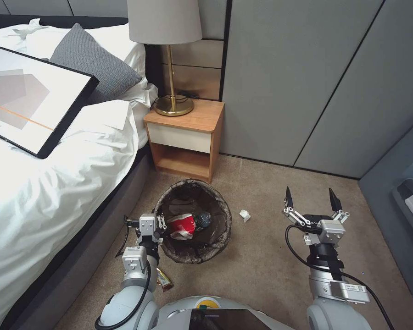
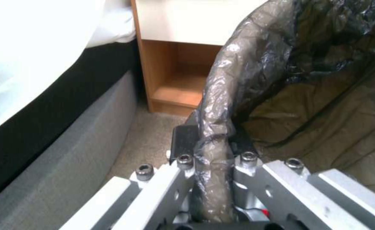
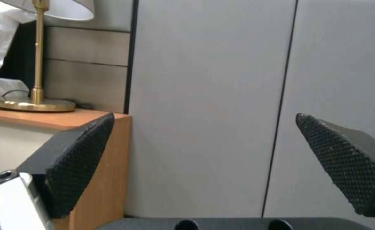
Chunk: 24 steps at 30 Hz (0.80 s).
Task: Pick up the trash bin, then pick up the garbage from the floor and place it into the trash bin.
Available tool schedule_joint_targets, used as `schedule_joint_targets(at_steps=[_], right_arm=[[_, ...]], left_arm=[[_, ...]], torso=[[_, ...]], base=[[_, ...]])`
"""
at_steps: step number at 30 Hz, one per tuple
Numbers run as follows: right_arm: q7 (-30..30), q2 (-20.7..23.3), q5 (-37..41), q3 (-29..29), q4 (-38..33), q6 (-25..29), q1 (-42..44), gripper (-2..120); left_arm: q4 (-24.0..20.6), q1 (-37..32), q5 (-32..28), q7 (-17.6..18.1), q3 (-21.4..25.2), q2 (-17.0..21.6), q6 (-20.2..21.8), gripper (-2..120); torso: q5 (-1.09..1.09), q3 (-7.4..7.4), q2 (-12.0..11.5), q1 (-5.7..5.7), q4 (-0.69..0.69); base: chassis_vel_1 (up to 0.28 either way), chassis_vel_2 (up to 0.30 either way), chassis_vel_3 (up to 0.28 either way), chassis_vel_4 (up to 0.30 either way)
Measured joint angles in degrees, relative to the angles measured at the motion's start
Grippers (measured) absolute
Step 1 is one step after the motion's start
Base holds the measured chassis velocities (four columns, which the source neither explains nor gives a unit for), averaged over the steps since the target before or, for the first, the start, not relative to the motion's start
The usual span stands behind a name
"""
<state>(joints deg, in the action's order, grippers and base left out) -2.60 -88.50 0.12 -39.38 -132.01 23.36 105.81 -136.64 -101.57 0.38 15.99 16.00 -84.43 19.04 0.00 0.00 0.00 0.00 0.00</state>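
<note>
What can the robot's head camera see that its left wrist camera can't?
Head view alone: red-and-white packet and bottle inside the round liner-wrapped trash bin, white tissue scrap on the carpet, open right gripper.
Left wrist view alone: the left gripper clamping the bin's dark bagged rim up close.
Both: the bin, wooden nightstand, bed.

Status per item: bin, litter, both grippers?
trash bin: upright, lined, held at its rim
left gripper: shut on the bin's rim
right gripper: open, empty, above the floor
red-and-white packet: in the bin
bottle: in the bin
tissue scrap: on the floor
yellow wrapper: on the floor
</note>
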Motion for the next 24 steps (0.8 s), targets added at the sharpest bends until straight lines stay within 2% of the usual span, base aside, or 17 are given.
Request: schedule_joint_targets(at_steps=[19, 22, 24], right_arm=[[-0.6, 0.5, 0.1, -0.4, 0.1, -0.6, -0.7, 100], [-1.9, 1.5, 0.6, -1.0, 0.8, -2.8, -2.1, 100], [-5.6, 4.3, 3.2, -1.5, 2.9, -9.6, -5.0, 100]], left_arm=[[0.0, 0.0, 0.0, 0.0, 0.0, 0.0, 0.0, 3], [0.0, 0.0, 0.0, 0.0, 0.0, 0.0, 0.0, 3], [0.0, 0.0, 0.0, 0.0, 0.0, 0.0, 0.0, 3]], torso=[[0.00, 0.00, 0.0, 0.00, -0.01], [0.00, 0.00, 0.0, 0.00, 0.00], [0.00, 0.00, 0.0, 0.00, 0.01]], base=[[0.000, 0.000, 0.000, 0.000], [0.000, 0.000, 0.000, 0.000], [0.000, 0.000, 0.000, 0.000]])
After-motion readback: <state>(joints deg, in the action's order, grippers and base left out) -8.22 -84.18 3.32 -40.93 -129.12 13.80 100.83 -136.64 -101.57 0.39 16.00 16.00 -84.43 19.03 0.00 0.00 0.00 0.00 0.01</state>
